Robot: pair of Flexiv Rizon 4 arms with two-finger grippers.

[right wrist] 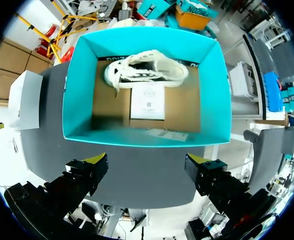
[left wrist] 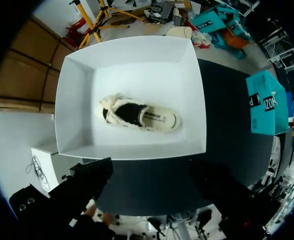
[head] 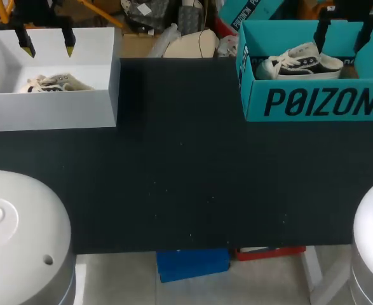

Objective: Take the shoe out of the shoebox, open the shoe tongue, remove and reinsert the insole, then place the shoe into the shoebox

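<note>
Shoeboxes stand at the far corners of the black table (head: 186, 178): a white shoebox (head: 46, 108) on the left with a cream shoe (head: 54, 82) inside, and a blue-green shoebox (head: 319, 101) on the right with a black-and-white shoe (head: 304, 63) inside. The left gripper (head: 47, 47) and right gripper (head: 342, 38) each hang above their own box, fingers wide apart, holding nothing.

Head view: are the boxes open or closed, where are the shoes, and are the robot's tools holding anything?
White box: open, no lid on it.
Cream shoe: inside the white box, untouched.
Teal box: open, no lid on it.
Black and white shoe: inside the teal box, untouched.
Left tool: open, empty, above the white box.
Right tool: open, empty, above the teal box.
</note>
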